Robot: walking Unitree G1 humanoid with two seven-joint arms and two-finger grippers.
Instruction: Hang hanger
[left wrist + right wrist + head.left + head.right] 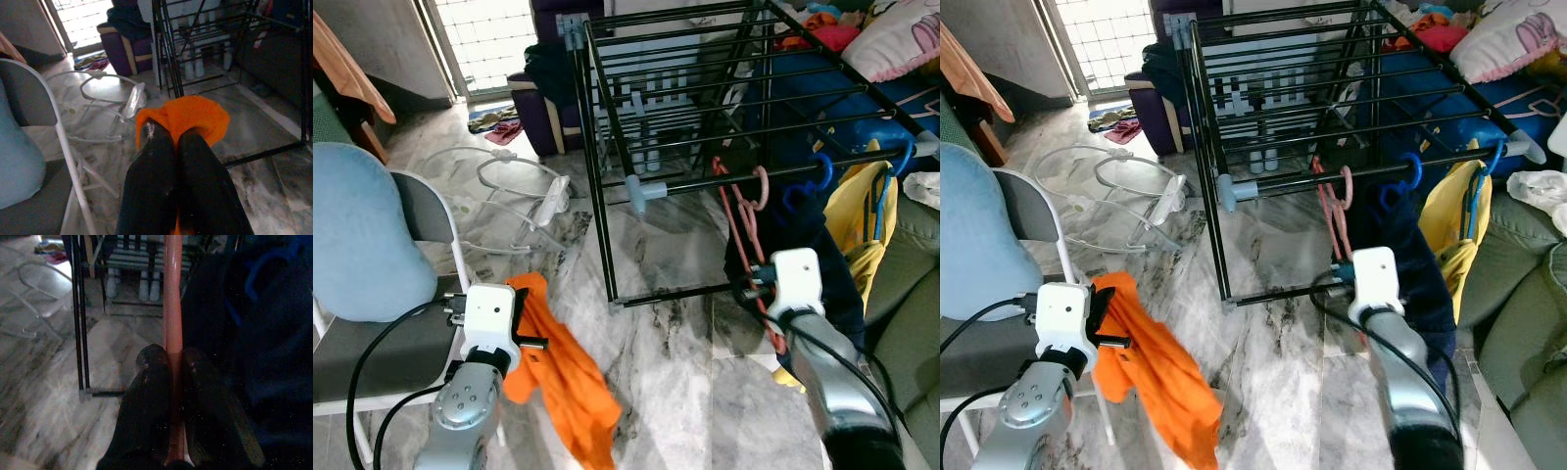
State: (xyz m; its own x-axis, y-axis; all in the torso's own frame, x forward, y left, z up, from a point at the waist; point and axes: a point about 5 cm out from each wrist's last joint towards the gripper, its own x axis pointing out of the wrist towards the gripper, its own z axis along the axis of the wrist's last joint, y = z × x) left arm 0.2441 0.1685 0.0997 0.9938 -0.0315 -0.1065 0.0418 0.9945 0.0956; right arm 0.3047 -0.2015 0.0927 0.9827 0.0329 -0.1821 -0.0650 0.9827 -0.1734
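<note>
1. Clamping the pink hanger (172, 308) between its two black fingers (146, 396), the right gripper (172, 364) holds it by a straight bar that runs on ahead of the fingertips toward the drying rack (705, 108).
2. Seen from the head, that hanger rises from the right gripper (751, 284) to the rack's front rail, where its pink hook (759, 186) is in front of the bar, not hung on it.
3. The left gripper (173, 142) is pinched tight on an orange garment (188, 115), which bunches just past the fingertips and droops toward the marble floor (656, 362).
4. Beside the left arm stands one grey chair (421, 211) with one light blue cushion (357, 235) against its back.
5. On the front rail I count two hangers: a blue hanger (813, 181) carrying a dark navy garment (803, 245), and another blue hanger (896, 162) carrying a yellow garment (857, 211).
6. Farther off, one white wire frame (499, 196) lies on the floor.
7. Beyond it, one dark purple seat (543, 108) stands near the bright doorway.
</note>
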